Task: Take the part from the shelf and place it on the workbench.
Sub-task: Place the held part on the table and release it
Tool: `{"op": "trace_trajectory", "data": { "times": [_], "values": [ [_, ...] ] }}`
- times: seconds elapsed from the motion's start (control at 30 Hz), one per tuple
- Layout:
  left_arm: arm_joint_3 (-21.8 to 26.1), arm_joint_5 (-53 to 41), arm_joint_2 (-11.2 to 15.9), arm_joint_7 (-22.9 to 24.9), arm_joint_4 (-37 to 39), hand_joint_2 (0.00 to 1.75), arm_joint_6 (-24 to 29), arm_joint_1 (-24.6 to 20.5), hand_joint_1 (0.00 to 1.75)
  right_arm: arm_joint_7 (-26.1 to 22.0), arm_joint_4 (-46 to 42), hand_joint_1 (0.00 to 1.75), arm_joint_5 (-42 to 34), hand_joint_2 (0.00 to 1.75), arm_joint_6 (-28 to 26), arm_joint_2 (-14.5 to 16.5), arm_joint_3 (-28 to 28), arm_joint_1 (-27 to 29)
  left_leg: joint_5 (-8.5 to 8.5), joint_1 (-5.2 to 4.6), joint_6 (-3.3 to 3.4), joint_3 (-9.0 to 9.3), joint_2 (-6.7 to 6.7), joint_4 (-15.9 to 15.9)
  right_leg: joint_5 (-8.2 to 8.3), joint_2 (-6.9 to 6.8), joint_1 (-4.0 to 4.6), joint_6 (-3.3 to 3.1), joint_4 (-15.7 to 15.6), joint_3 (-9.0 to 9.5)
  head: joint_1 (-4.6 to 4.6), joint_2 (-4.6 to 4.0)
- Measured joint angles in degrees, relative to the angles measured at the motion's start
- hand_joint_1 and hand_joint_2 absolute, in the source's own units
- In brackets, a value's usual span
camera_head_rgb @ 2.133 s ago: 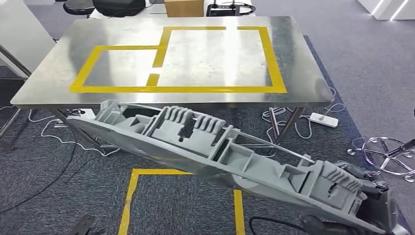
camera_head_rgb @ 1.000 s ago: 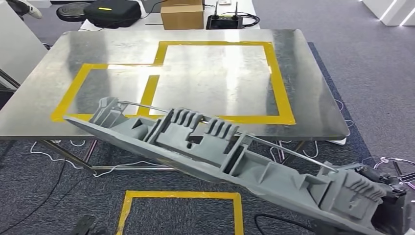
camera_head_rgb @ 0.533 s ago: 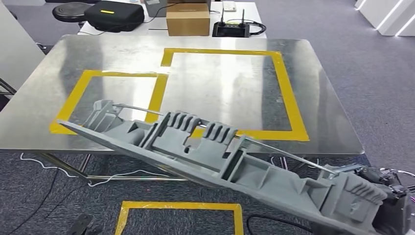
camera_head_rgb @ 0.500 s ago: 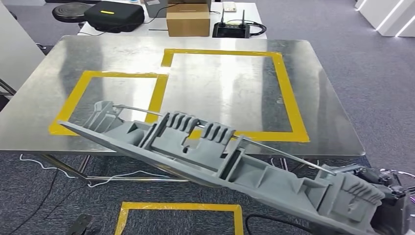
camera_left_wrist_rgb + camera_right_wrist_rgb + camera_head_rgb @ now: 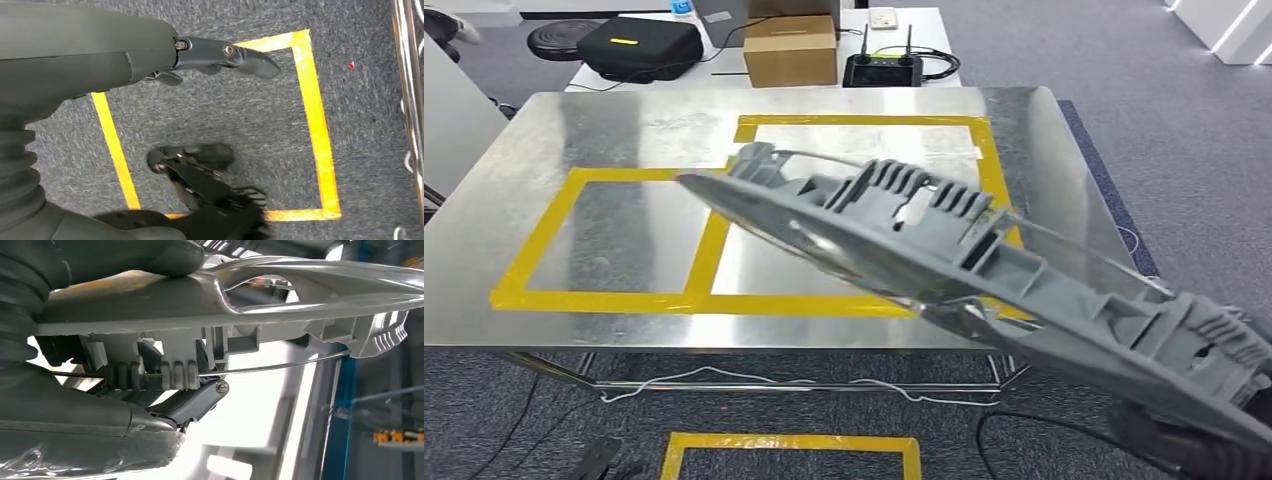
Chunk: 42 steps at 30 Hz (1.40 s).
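One long grey plastic part hangs tilted above the steel desk, gripped at its near end by the right hand. Left hand holds nothing, fingers apart, above the carpet.

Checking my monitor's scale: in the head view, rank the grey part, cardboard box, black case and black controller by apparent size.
1. grey part, though nearness to the camera inflates it
2. black case
3. cardboard box, close to the case
4. black controller
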Motion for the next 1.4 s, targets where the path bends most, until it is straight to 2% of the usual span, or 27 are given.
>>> {"op": "trace_trajectory", "data": {
  "times": [0.03, 0.07, 0.1, 0.17, 0.23, 0.27, 0.37, 0.43, 0.5, 0.53, 0.57, 0.6, 0.67, 0.7, 0.73, 0.83, 0.9, 0.93, 1.0, 1.03, 1.07, 1.1, 1.17, 1.2, 1.27, 1.33, 1.4],
  "values": [
    [-0.01, -0.10, 0.03, -0.01, 0.00, 1.75, -0.05, 0.05, 0.00, 0.74, 0.62, 1.75, 1.05, 1.75, -0.58, -0.68, -1.64, -0.82, -1.38, 0.01, -0.01, -1.64, 0.00, 1.39, -0.40, 0.04, -0.02, -0.03, 0.01, 0.54, -0.03, 0.00],
    [-0.03, -0.16, 0.04, -0.01, 0.00, 1.75, -0.09, 0.09, 0.00, 1.60, 1.47, 1.75, 2.56, 1.75, -1.32, -1.38, -3.23, -1.66, -1.55, 0.02, -0.01, -2.46, 0.01, 1.11, -0.84, 0.07, -0.04, 0.02, 0.02, 1.21, -0.07, 0.00],
    [-0.05, -0.20, 0.04, -0.02, 0.00, 1.75, -0.10, 0.10, 0.00, 2.60, 2.63, 1.75, 4.66, 1.75, -2.37, -2.16, -4.84, -2.62, -0.19, 0.06, -0.03, -2.53, 0.03, -0.72, -1.29, 0.10, -0.08, 0.12, 0.03, 1.95, -0.10, 0.00],
    [-0.16, -0.25, 0.04, -0.05, 0.00, 1.75, -0.14, 0.10, 0.00, 5.01, 6.06, 1.75, 10.56, 1.75, -5.56, -3.95, -8.02, -4.96, 6.11, 0.19, -0.10, -1.51, 0.16, -7.46, -2.30, 0.14, -0.07, 0.59, 0.18, 3.28, -0.24, 0.00],
    [-0.34, -0.37, -0.01, -0.07, 0.00, 1.75, -0.20, 0.04, 0.00, 7.90, 10.74, 1.75, 18.69, 1.75, -9.87, -6.13, -10.86, -7.54, 10.81, 0.25, 0.25, -0.93, 0.50, -12.25, -3.34, 0.19, 0.11, 1.27, 0.43, 3.53, -0.49, 0.01],
    [-0.45, -0.50, -0.03, -0.07, 0.00, 1.75, -0.22, 0.04, 0.00, 9.32, 13.42, 1.75, 23.09, 1.75, -11.86, -7.36, -11.88, -8.83, 11.62, 0.20, 0.57, -0.98, 0.62, -13.14, -3.80, 0.19, 0.21, 1.60, 0.47, 3.51, -0.56, 0.01],
    [-0.83, -0.93, 0.00, -0.07, 0.00, 1.75, -0.32, -0.07, 0.00, 13.36, 22.33, 1.75, 35.36, 1.75, -15.73, -11.27, -12.80, -12.65, 11.82, 0.30, 1.74, -0.90, 0.61, -13.15, -5.00, 0.08, 0.10, 2.42, 0.97, 3.42, -0.41, 0.01],
    [-1.12, -1.21, 0.16, -0.07, 0.00, 1.75, -0.43, -0.35, 0.00, 15.76, 28.45, 1.75, 41.96, 1.75, -16.74, -13.47, -12.26, -15.15, 11.66, 0.42, 2.36, -0.74, 0.59, -13.21, -7.54, 0.03, -0.02, 3.04, 5.64, 1.12, -0.24, 0.01],
    [-1.43, -1.44, 0.39, -0.02, 0.00, 1.75, -0.55, -0.58, 0.00, 17.93, 34.70, 1.75, 47.84, 1.75, -17.09, -15.20, -10.83, -17.50, 11.40, 0.31, 2.77, -0.64, 0.58, -13.20, -10.63, 0.01, -0.15, 3.47, 13.27, -3.34, -0.17, 0.01],
    [-1.58, -1.57, 0.45, 0.01, 0.00, 1.75, -0.63, -0.65, 0.00, 18.82, 37.76, 1.75, 50.52, 1.75, -17.08, -16.04, -9.85, -18.52, 11.25, 0.27, 2.88, -0.55, 0.51, -13.20, -11.06, 0.00, -0.21, 3.56, 15.84, -5.15, -0.18, 0.01],
    [-1.71, -1.72, 0.49, 0.05, 0.00, 1.75, -0.72, -0.71, 0.00, 19.46, 40.82, 1.75, 52.93, 1.75, -16.85, -16.87, -8.70, -19.51, 11.07, 0.24, 2.91, -0.36, 0.40, -13.20, -10.26, 0.00, -0.26, 3.58, 16.35, -6.03, -0.16, 0.00],
    [-1.83, -1.87, 0.50, 0.09, 0.00, 1.75, -0.81, -0.76, 0.00, 19.90, 43.74, 1.75, 54.98, 1.75, -16.42, -17.70, -7.48, -20.46, 10.86, 0.26, 2.86, -0.06, 0.26, -13.20, -8.34, -0.01, -0.32, 3.56, 14.62, -5.80, -0.14, 0.00],
    [-2.16, -2.15, 0.58, 0.17, 0.00, 1.75, -0.99, -0.87, 0.00, 20.31, 49.40, 1.75, 58.22, 1.75, -15.38, -19.21, -4.72, -22.68, 10.37, 0.20, 2.48, 0.63, -0.04, -13.18, -3.27, 0.01, -0.50, 3.57, 7.01, -3.09, -0.08, 0.00],
    [-2.37, -2.27, 0.67, 0.24, 0.00, 1.75, -1.06, -0.97, 0.00, 20.35, 52.13, 1.75, 59.36, 1.75, -15.03, -19.85, -3.30, -23.99, 10.19, 0.08, 2.21, 0.82, -0.13, -13.13, -1.57, 0.09, -0.59, 3.50, 3.81, -1.84, -0.07, 0.01],
    [-2.58, -2.38, 0.78, 0.31, 0.00, 1.75, -1.10, -1.09, 0.00, 20.34, 54.65, 1.75, 60.24, 1.75, -14.86, -20.39, -1.94, -25.21, 10.12, -0.07, 1.93, 0.90, -0.20, -13.16, -0.66, 0.18, -0.63, 3.38, 1.82, -1.07, -0.12, 0.01],
    [-2.93, -2.50, 0.96, 0.51, 0.00, 1.75, -1.22, -1.23, 0.00, 20.07, 60.22, 1.75, 61.92, 1.75, -14.78, -21.46, 1.29, -28.00, 10.17, -0.21, 1.21, 1.01, -0.24, -13.58, -0.39, 0.31, -0.58, 2.44, 0.96, -0.82, -0.34, 0.00],
    [-3.25, -2.61, 0.91, 0.61, 0.01, 1.75, -1.47, -1.28, 0.00, 19.56, 63.51, 1.75, 63.82, 1.75, -15.00, -21.93, 3.49, -30.41, 8.85, -0.20, 0.79, 0.44, -0.15, -12.11, -0.23, 0.33, -0.69, 1.62, 0.66, -0.67, -0.42, 0.00],
    [-3.49, -2.66, 0.89, 0.68, 0.02, 1.75, -1.60, -1.38, 0.00, 19.27, 65.36, 1.75, 65.10, 1.75, -15.45, -22.08, 4.92, -31.96, 7.35, -0.20, 0.64, -0.66, -0.09, -9.63, -0.19, 0.37, -0.74, 1.28, 0.53, -0.58, -0.46, 0.00],
    [-4.01, -2.72, 0.87, 0.91, 0.02, 1.75, -1.80, -1.62, 0.00, 18.95, 69.54, 1.75, 68.29, 1.75, -17.25, -21.98, 8.68, -35.31, 3.90, -0.26, 0.55, -4.34, -0.05, -1.96, -0.24, 0.53, -0.60, 0.86, 0.49, -0.51, -0.51, 0.00],
    [-4.24, -2.76, 0.88, 1.01, 0.02, 1.75, -1.84, -1.71, 0.00, 18.97, 71.55, 1.75, 70.23, 1.75, -18.37, -21.66, 10.80, -37.07, 3.03, -0.29, 0.56, -5.98, -0.04, 1.18, -0.26, 0.69, -0.52, 0.76, 0.49, -0.48, -0.51, 0.00],
    [-4.45, -2.84, 0.89, 1.08, 0.02, 1.75, -1.87, -1.77, 0.00, 19.13, 73.42, 1.75, 72.25, 1.75, -19.32, -21.13, 12.97, -38.95, 3.20, -0.34, 0.62, -6.82, -0.04, 2.55, -0.27, 0.88, -0.44, 0.71, 0.49, -0.43, -0.51, 0.00],
    [-4.64, -2.92, 0.91, 1.11, 0.02, 1.75, -1.90, -1.84, 0.00, 19.34, 75.00, 1.75, 74.18, 1.75, -19.97, -20.42, 15.05, -40.99, 4.48, -0.38, 0.74, -6.53, -0.04, 1.63, -0.28, 1.11, -0.38, 0.67, 0.49, -0.34, -0.52, 0.00],
    [-5.04, -3.05, 1.00, 1.15, 0.02, 1.75, -1.90, -2.14, 0.00, 19.84, 77.60, 1.75, 77.08, 1.75, -20.19, -18.58, 19.27, -45.32, 8.60, -0.57, 1.26, -3.08, 0.21, -5.49, -0.33, 1.54, -0.29, 0.68, 0.50, -0.09, -0.52, 0.00],
    [-5.26, -3.06, 1.08, 1.15, 0.02, 1.75, -1.90, -2.40, 0.00, 20.07, 78.65, 1.75, 77.91, 1.75, -19.92, -17.59, 21.27, -47.42, 10.04, -0.71, 1.52, -1.12, 0.44, -9.49, -0.40, 1.75, -0.15, 0.77, 0.58, -0.06, -0.54, 0.00],
    [-5.64, -3.06, 1.24, 1.17, 0.02, 1.75, -1.92, -2.92, 0.00, 20.51, 80.38, 1.75, 78.70, 1.75, -19.27, -15.94, 24.71, -50.73, 10.99, -0.92, 1.87, 0.94, 0.82, -13.81, -0.44, 1.98, 0.08, 1.14, 0.53, -0.11, -0.54, 0.00],
    [-5.90, -3.06, 1.27, 1.21, 0.02, 1.75, -1.97, -3.15, 0.00, 20.72, 81.61, 1.75, 79.14, 1.75, -19.18, -14.63, 27.51, -52.82, 11.03, -0.78, 2.14, 1.09, 0.69, -14.37, -0.44, 1.86, 0.20, 1.66, 0.30, -0.08, -0.53, 0.00],
    [-6.09, -3.06, 1.25, 1.28, 0.02, 1.75, -2.01, -3.11, 0.00, 20.74, 82.43, 1.75, 80.04, 1.75, -19.45, -13.15, 29.94, -54.80, 11.24, -0.42, 2.52, 1.22, 0.51, -14.62, -1.47, 1.16, 0.25, 2.28, 1.71, -0.74, -0.26, 0.00]
  ]
}}
